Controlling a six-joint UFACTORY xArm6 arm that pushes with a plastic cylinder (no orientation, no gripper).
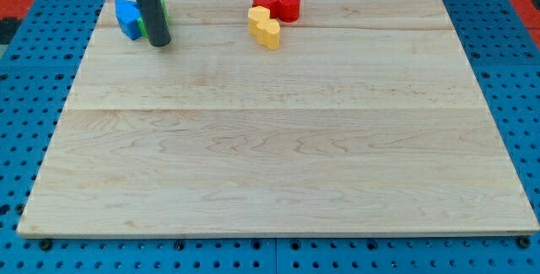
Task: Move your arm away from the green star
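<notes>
wood planks, pale and light-grained, make up the table, which sits on a blue pegboard base with a strip of red showing at the view's top corners. my tip, the lower end of a straight dark rod coming down from the view's top, rests on the table near its top-left corner. this tool is a plain rod with nothing to open or close, and it has hold of nothing.

the green star block is mostly hidden behind the rod; only slivers of green show on either side of it, so its shape cannot be made out here. the tip stands just below and in front of that green block, close enough that i cannot tell whether they touch. a blue block of blocky, uneven shape sits just to the view's left of the green one, pressed against it.

well apart, toward the view's top centre, a red cylinder and another red block sit side by side, with two yellow blocks just below them, touching each other.
</notes>
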